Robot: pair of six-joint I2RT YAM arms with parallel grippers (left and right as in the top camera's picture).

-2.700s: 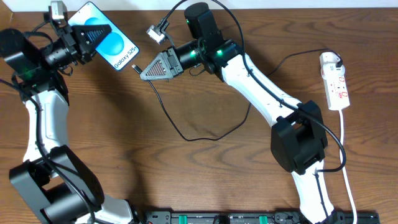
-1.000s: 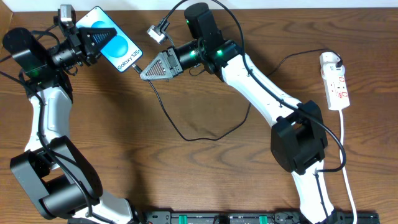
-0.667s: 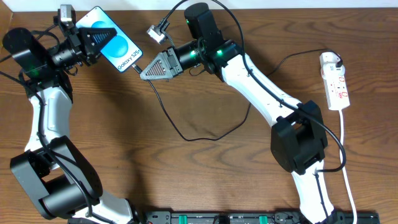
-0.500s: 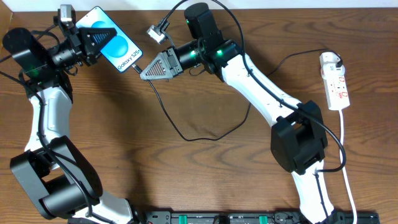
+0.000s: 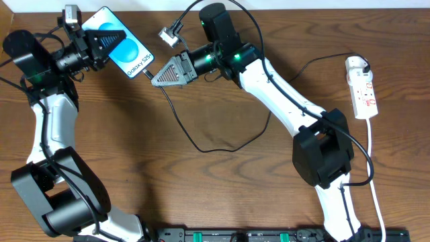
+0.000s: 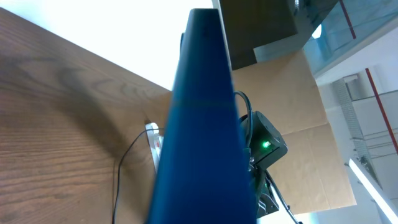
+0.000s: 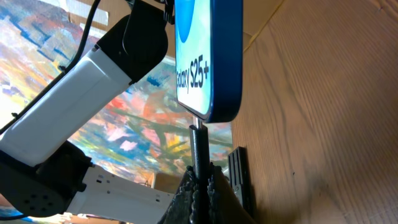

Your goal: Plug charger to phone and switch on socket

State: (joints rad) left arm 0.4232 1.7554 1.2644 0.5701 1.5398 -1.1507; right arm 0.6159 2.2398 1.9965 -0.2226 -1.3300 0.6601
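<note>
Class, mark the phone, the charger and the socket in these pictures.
phone [image 5: 129,51], overhead view, on its blue screen.
charger [image 7: 199,147], right wrist view, on the black plug tip just below the phone's bottom edge.
socket [image 5: 364,94], overhead view, on the white strip's body.

the right gripper [image 7: 199,180] pinched the charger [image 7: 198,146] by its plug tip between closed fingers — the tip's far end met the bottom edge of the phone [image 7: 208,56], its blue screen reading "s25+". the white-and-black left arm [image 7: 93,68] stood behind, with the wooden table [image 7: 323,124] on the right.
</note>
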